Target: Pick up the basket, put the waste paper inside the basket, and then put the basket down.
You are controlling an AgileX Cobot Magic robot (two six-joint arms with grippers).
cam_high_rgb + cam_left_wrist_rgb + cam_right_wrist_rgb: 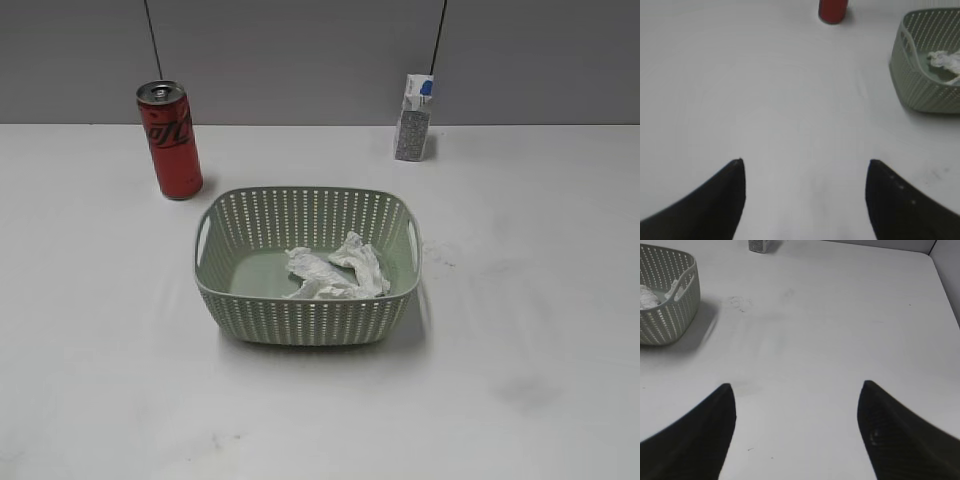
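Observation:
The pale sage-green basket [305, 318] stands on the white table in the middle of the exterior view. Crumpled white waste paper [335, 270] lies inside it, toward its right half. The basket also shows at the right edge of the left wrist view [920, 85] with paper in it [945, 59], and at the upper left of the right wrist view [670, 315]. My left gripper [805, 162] is open and empty over bare table, well left of the basket. My right gripper [797, 385] is open and empty over bare table, right of the basket. Neither gripper shows in the exterior view.
A red drinks can [170, 140] stands behind the basket to the left; its base shows in the left wrist view [833, 11]. A small white-and-grey carton with a blue top [414, 118] stands at the back right. A grey wall closes off the far table edge.

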